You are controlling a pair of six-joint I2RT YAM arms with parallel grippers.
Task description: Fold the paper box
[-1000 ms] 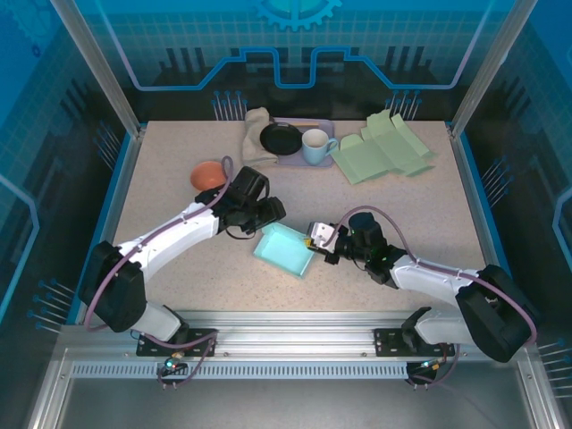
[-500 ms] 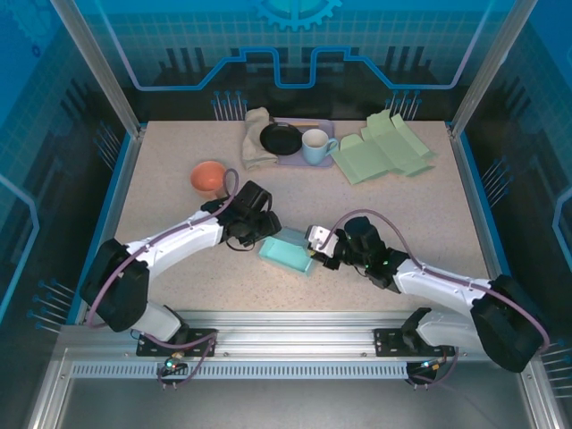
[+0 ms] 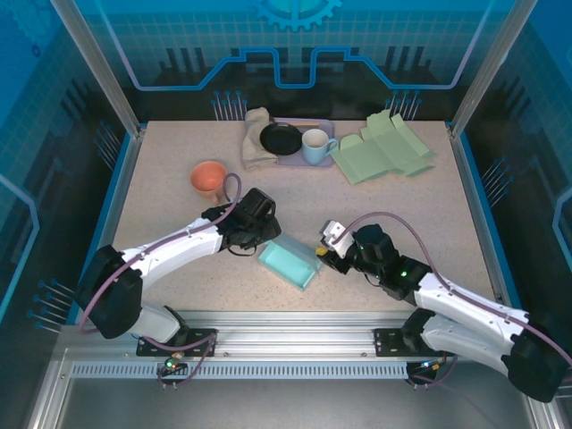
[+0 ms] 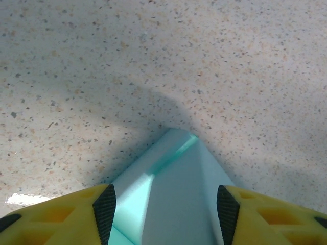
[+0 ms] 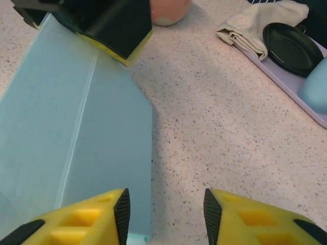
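Bowl point(image 3: 209, 176) sits just beyond the left arm (its cable loops close by). A wide swing back could knock it, a minor risk.

Left gripper point(image 4: 166, 210) has its pads point(image 4: 104, 208) against the two edges of one corner of the box point(image 3: 290, 261). Fingers are partly apart and it looks like a pinch on that corner; how firm, can't tell. Box lies low on the table point(image 3: 402, 214), front middle, between the two grippers.

Main worry is a corner hold on thin paper. If the left one lifts or drags w/ only that corner, the paper prob. buckles or slips out, and folds may spring open.

Nothing steadies the other side, b/c the right gripper point(image 5: 163, 214) is open and holds nothing (just table and the box's edge below it). So a push from the left could make the box pivot or slide toward the right fingers.

Those fingers hover very near the box edge, so closing or dropping w/o lining up could catch and dent it. The arms are also near each other over the box, and a hasty move risks a bump.
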